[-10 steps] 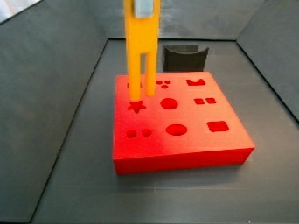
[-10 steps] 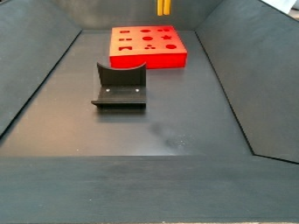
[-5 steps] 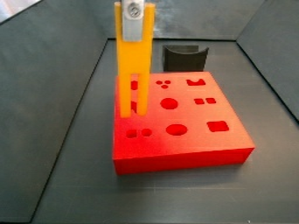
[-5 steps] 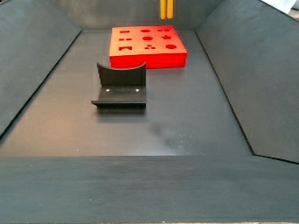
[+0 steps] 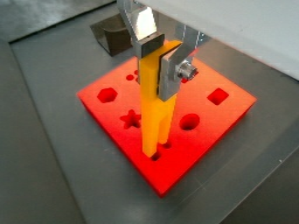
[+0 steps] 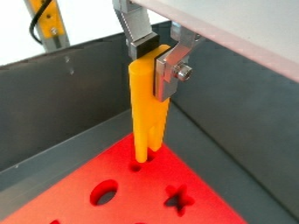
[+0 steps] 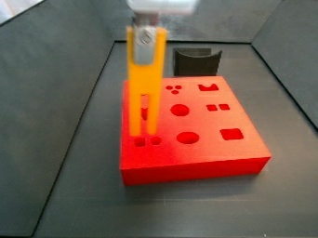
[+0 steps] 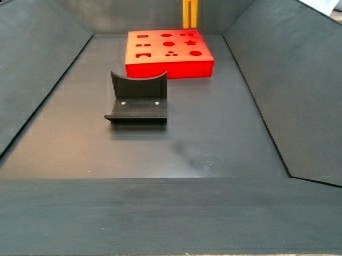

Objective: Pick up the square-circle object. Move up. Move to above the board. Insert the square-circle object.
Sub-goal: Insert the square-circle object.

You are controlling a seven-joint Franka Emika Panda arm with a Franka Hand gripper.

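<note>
My gripper (image 5: 159,59) is shut on the top of the square-circle object (image 5: 156,109), a long orange-yellow bar that hangs upright. It shows in both wrist views (image 6: 146,114) and in both side views (image 7: 141,88) (image 8: 189,10). Its two prongs point down onto the board (image 5: 205,122), a flat red block with darker cut-outs. The prong tips are at the pair of small holes near the board's corner (image 7: 147,142). I cannot tell how deep they sit. In a side view only the gripper's (image 7: 147,35) lower part shows. The board also shows in the views (image 6: 111,171) (image 7: 205,139) (image 8: 167,55).
The dark fixture (image 8: 138,97) stands on the floor apart from the board, also seen in a side view (image 7: 196,61) and a wrist view (image 5: 114,37). Sloping grey walls (image 8: 274,90) enclose the floor.
The gripper has shifted the bar slightly sideways and lowered it to the small hole pair, so the prongs are now at the holes.
</note>
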